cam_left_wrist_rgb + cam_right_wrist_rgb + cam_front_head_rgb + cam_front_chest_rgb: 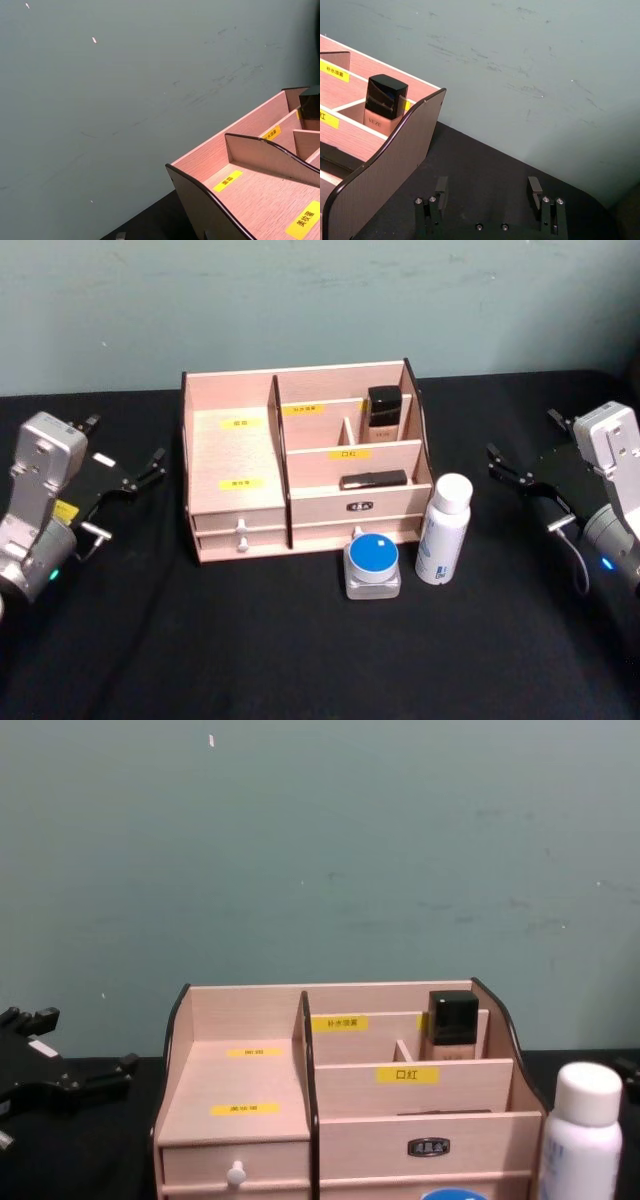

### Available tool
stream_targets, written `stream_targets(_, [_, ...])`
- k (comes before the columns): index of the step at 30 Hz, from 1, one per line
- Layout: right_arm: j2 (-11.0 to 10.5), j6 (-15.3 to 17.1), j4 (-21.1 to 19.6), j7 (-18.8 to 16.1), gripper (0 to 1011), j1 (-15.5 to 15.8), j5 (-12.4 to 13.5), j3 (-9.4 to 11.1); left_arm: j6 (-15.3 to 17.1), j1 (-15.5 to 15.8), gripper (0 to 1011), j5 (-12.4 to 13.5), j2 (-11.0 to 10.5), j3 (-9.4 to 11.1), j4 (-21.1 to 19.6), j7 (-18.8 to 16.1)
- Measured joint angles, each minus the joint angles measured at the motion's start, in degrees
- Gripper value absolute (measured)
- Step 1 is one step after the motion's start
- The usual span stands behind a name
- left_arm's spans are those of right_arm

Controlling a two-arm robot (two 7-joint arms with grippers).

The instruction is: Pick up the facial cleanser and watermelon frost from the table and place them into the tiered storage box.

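Observation:
The tiered storage box [235, 455] stands at the table's middle back, light wood with yellow labels and three white-knobbed drawers. Just in front of its right half stands the facial cleanser [443, 530], a tall white bottle, upright. To its left sits the watermelon frost [372, 565], a squat clear jar with a blue lid. My left gripper [125, 445] hovers open at the box's left side, holding nothing. My right gripper [525, 437] is open to the right of the box and the bottle; the right wrist view shows the right gripper [487, 186] with nothing between its spread fingers [441, 186].
A black-capped beige bottle [383, 412] stands in the box's rear right compartment, and a flat dark item [372, 479] lies in the tier below. The table is covered in black cloth [300, 660], with a green-grey wall behind.

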State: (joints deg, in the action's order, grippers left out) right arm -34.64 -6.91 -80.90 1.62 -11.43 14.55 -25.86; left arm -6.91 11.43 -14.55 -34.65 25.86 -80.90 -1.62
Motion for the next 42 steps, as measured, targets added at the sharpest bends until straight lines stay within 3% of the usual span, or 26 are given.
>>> stream_targets(21, [0.00, 0.00, 0.00, 0.00, 1002, 0.00, 0.00, 0.01, 0.00, 0.00, 1009, 0.00, 0.00, 0.00, 0.00, 0.00])
stream_targets(26, [-0.04, 0.53, -0.61, -0.20, 1002, 0.70, 0.06, 1.25, 0.00, 0.00, 1010, 0.00, 0.00, 0.00, 0.00, 0.00])
stream_targets(35, [-3.90, 1.72, -8.42, -2.02, 1002, 5.11, 1.48, 5.16, 0.00, 0.00, 1010, 0.00, 0.00, 0.00, 0.00, 0.00])
stream_targets(42, [-7.83, 1.96, -17.76, -3.85, 1002, 11.73, 4.41, 9.42, 0.00, 0.00, 1010, 0.00, 0.00, 0.00, 0.00, 0.00])
